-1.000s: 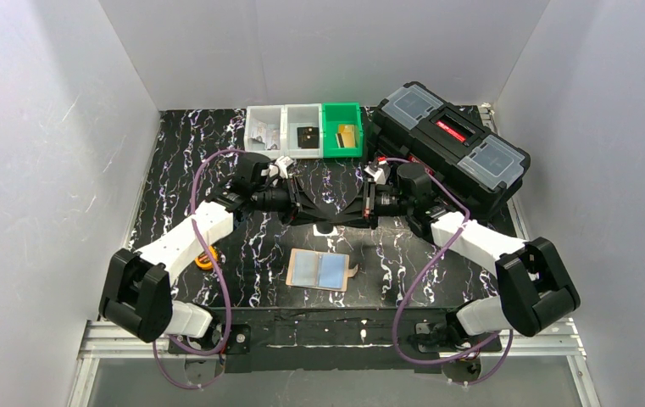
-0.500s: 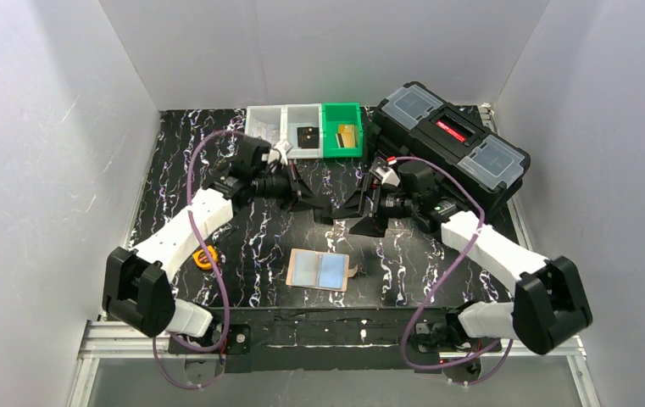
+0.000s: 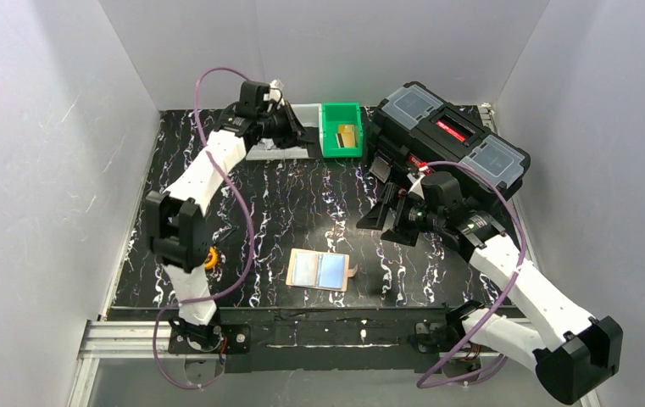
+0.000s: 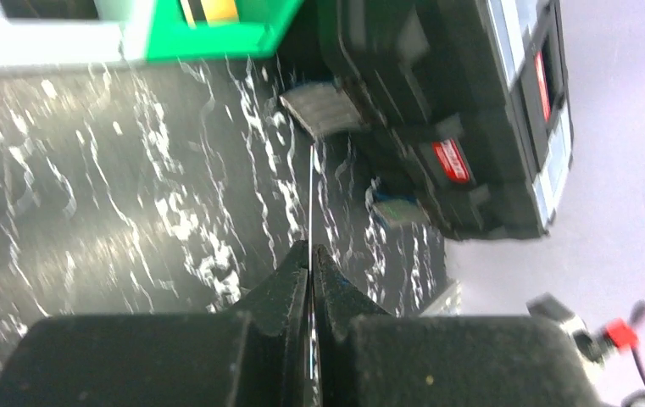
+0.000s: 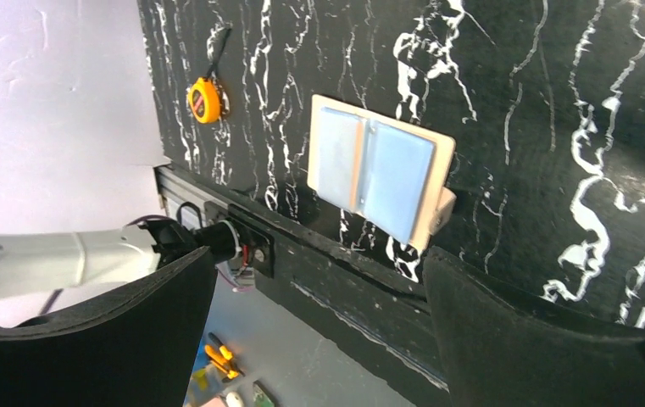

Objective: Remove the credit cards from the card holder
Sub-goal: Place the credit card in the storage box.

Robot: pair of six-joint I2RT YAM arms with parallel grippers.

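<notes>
Left gripper [image 4: 310, 251], black, two-finger: jaws pressed together on a thin black card [image 4: 310, 195], seen edge-on and projecting forward.
Black white-veined marble-pattern bench [image 4: 90, 170] beneath.
Green plastic bin [image 4: 208, 38] beside a white plastic bin [image 4: 39, 34], both cropped at the top.
Large black plastic toolbox [image 4: 446, 102] with red labels, along the bench edge by the pale wall.

Robot lab test cell: white panel walls [image 3: 47, 170], black marbled table [image 3: 319, 186], far toolbox [image 3: 450, 144], green bin [image 3: 341, 154], near metal rail [image 3: 115, 335]

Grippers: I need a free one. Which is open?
The right gripper: its jaws stand wide apart, nothing between them. The left gripper is pinched shut on a thin credit card seen edge-on.
</notes>
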